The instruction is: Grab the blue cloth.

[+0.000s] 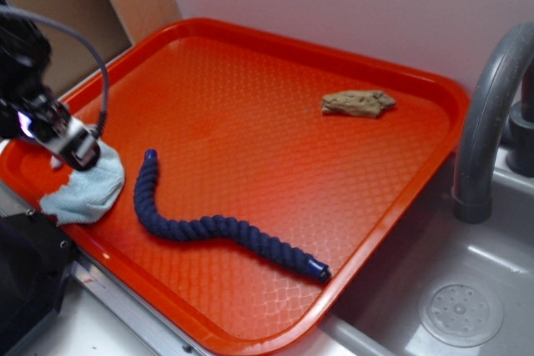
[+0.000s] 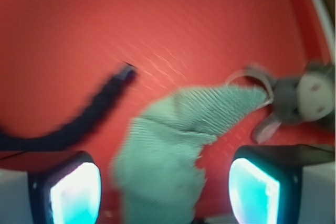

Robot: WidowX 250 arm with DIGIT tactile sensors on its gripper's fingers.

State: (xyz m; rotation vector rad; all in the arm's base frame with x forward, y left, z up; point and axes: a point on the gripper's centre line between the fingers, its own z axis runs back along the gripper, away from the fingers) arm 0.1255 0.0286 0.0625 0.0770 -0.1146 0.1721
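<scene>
Red tray (image 1: 250,106) fills most of your scene, set beside a grey sink (image 1: 467,289) with its faucet (image 1: 488,122) at the right. Your cloth (image 1: 83,193) lies at the tray's near-left edge, bunched, directly under the gripper (image 1: 71,147). The rope (image 1: 209,223) curves across the tray middle, close to the cloth but apart from it. A brownish lump (image 1: 359,103) sits far off by the back wall.

From the wrist view, the cloth (image 2: 178,140) runs up between the two fingers (image 2: 73,192), which stand wide on either side with tray showing between each pad and the fabric. So the jaws are spread, nothing is pinched yet. A grey mouse toy (image 2: 299,98) touches the cloth's far tip, and the rope (image 2: 89,114) end lies just left.

You look lined up: the lowering, closing and lift are left. The arm reaches in from the left, wrist tipped down over the cloth. The fingertips do not touch the tray yet; the wrist picture is blurred.
</scene>
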